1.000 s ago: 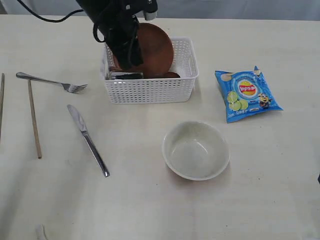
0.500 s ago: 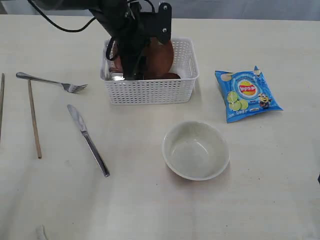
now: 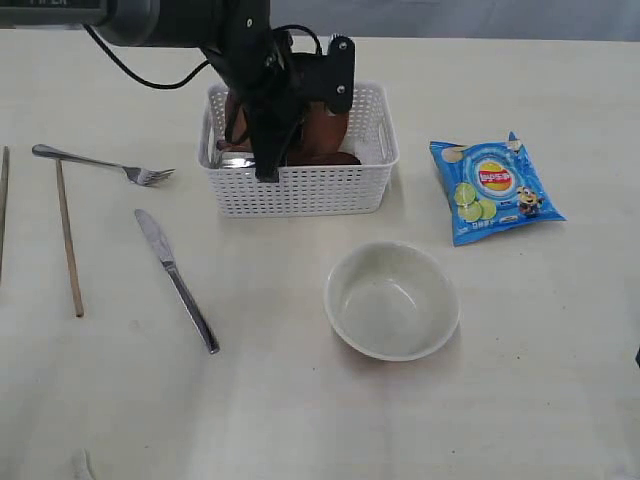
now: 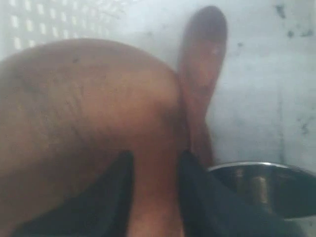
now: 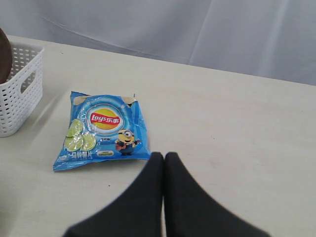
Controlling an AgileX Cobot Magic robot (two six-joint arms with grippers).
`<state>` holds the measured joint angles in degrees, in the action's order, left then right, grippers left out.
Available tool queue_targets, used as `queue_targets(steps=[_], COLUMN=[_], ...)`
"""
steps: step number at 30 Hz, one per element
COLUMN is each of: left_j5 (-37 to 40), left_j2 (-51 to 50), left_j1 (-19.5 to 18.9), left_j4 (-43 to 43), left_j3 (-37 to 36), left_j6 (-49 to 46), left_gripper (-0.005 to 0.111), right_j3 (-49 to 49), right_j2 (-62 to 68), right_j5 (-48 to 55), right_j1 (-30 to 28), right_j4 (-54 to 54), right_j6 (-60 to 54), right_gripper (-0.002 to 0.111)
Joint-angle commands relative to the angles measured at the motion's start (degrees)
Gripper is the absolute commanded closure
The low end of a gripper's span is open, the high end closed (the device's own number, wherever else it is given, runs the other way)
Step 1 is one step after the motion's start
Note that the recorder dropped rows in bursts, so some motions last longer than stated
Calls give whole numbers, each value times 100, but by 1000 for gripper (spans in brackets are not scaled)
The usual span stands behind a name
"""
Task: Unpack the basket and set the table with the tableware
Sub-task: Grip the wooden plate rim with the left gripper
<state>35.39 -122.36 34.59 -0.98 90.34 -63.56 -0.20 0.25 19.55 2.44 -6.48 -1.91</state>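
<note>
Lower now, my left claw (image 4: pixel 155 157) sits at the front rim of the basket (image 3: pixel 300 190) on the bench (image 3: pixel 520 400).
Its wrist camera shows what my arm hides outside: plate (image 4: pixel 74 108), wooden spoon (image 4: pixel 205 49), steel cup (image 4: pixel 261 185). Fingers (image 4: pixel 111 197) straddle the plate's edge; pinched or not, can't tell. Right claw (image 5: pixel 164 158) closed, near the chip bag (image 5: pixel 101 131).

A lab test setup: plain table (image 3: pixel 520 400) before white curtain (image 5: pixel 197 29).

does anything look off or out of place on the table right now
The blue chip bag beside the basket is a snack, not tableware. Inside the basket the brown plate leans on edge instead of lying flat. Nothing looks spilled or broken.
</note>
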Motion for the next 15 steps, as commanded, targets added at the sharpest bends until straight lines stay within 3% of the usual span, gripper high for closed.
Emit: queue_targets(steps=[1,9,15], left_j5=[-77,-231,-880], left_j2=[-161,-90,231], left_j1=[25,25,25], left_j4=[128,1089,1058], left_j3=[-66,-66,-66], left_j6=[197,1570,2398], left_gripper=[107,107,107], right_j3=[20,20,20], right_j2=[-25,-25,-25], right_j5=[-15,-15,-15], right_j1=[-3,-3,-3], right_j4=[-34,-34,-34], right_j6=[4,4,4], right_gripper=[109,109,109])
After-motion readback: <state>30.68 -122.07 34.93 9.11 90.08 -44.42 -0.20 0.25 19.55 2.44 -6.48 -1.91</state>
